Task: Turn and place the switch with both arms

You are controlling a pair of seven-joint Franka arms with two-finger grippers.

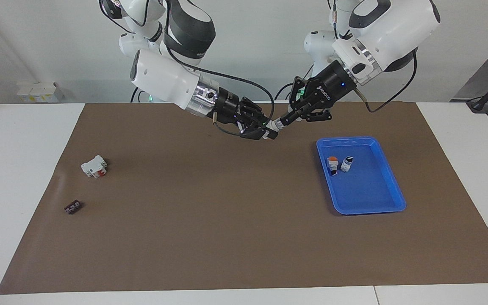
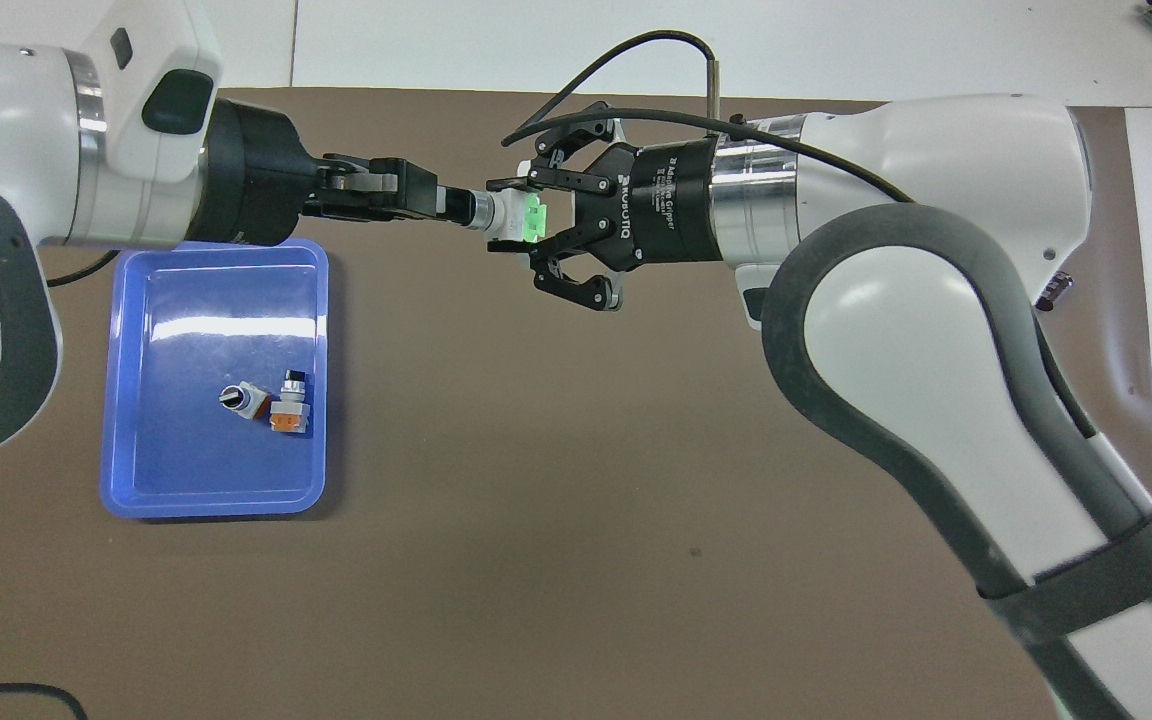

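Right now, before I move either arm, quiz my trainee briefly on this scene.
1. True or false: the blue tray is empty.
2. Which claw grips the green-ended switch by its black knob? A: left claw. B: right claw.
3. How many switches lie in the tray?
Key: 1 false. 2 A. 3 two: the orange-capped switch and the white-and-black switch.

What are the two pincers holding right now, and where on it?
Both hold the switch in the air: the left pincer grips its black knob end, the right pincer its white-and-green body.
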